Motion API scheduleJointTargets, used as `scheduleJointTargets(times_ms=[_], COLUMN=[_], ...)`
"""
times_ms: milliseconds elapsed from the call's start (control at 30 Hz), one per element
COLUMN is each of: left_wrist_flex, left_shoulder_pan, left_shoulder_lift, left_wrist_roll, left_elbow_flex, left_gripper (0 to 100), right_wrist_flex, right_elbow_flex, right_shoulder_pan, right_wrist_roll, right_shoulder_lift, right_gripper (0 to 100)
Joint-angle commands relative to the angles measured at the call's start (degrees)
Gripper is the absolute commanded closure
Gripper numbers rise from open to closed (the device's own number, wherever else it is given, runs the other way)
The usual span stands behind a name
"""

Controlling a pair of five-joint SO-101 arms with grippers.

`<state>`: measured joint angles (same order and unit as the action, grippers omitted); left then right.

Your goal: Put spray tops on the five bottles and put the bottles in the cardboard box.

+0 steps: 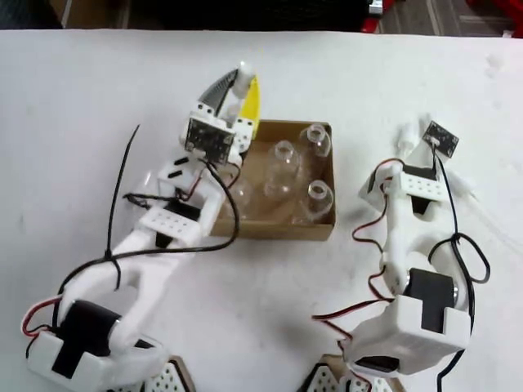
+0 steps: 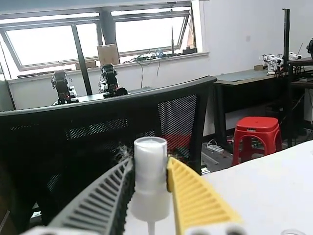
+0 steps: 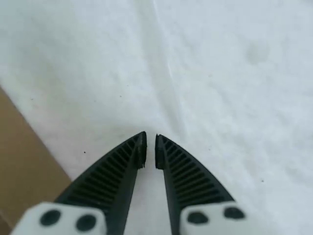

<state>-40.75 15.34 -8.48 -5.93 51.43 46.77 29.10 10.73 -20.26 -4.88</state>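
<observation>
Table (image 1: 270, 318): white, with the cardboard box near its middle and one arm on either side of the box.
Cardboard box (image 1: 282, 231): open, lying flat between the two arms.
Bottles (image 1: 315, 139): clear ones stand inside the box, at least four, though the exact count is hard to tell. The mouths that show look open, with no tops on.
Progress: judging by this, the bottles are in the box but the capping has hardly begun. Most or all of the tops are not yet fitted.
Left pincer (image 1: 243, 82): raised just beyond the box's far corner on its own side, grey and yellow fingers closed around a spray top.
Right pincer (image 3: 149, 146): over bare table on the other side of the box, fingers nearly together with a thin slit between them, holding nothing.
Spray top (image 2: 150, 176): white, upright, clamped between the left pincer's fingertips, its tube hanging below. It is near the box but over none of the bottles.
</observation>
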Motion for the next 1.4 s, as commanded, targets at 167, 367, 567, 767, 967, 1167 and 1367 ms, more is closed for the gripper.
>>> scheduleJointTargets(times_ms=[167,367,567,767,967,1167,1367], left_wrist_flex=[-1.6,-1.7,-1.3,3.0,15.3,30.5,56.4], left_shoulder_pan=[-0.7,-2.2,-2.7,-2.7,-7.4,-16.1,-26.7], left_shoulder_lift=[-0.8,-0.9,-7.3,-17.0,-29.5,-41.5,-58.9], left_wrist_roll=[-0.3,-0.3,-0.3,-0.2,4.0,9.8,19.7], left_elbow_flex=[2.8,2.7,5.5,8.7,8.5,8.8,8.7], left_gripper=[79,82,82,84,86,86,86], right_wrist_flex=[-0.8,-0.8,-0.8,-0.8,-0.8,-0.8,-0.8], right_elbow_flex=[-1.7,-1.7,-1.8,-1.8,-1.8,-1.8,-1.6], right_shoulder_pan=[0.4,0.4,0.3,0.4,0.5,0.5,0.1], right_wrist_roll=[0.4,0.4,0.4,0.4,0.4,0.4,0.4], right_shoulder_lift=[0.3,0.3,0.3,0.3,0.3,0.3,0.3], right_gripper=[97.8,97.8,97.8,97.8,97.8,97.8,97.8])
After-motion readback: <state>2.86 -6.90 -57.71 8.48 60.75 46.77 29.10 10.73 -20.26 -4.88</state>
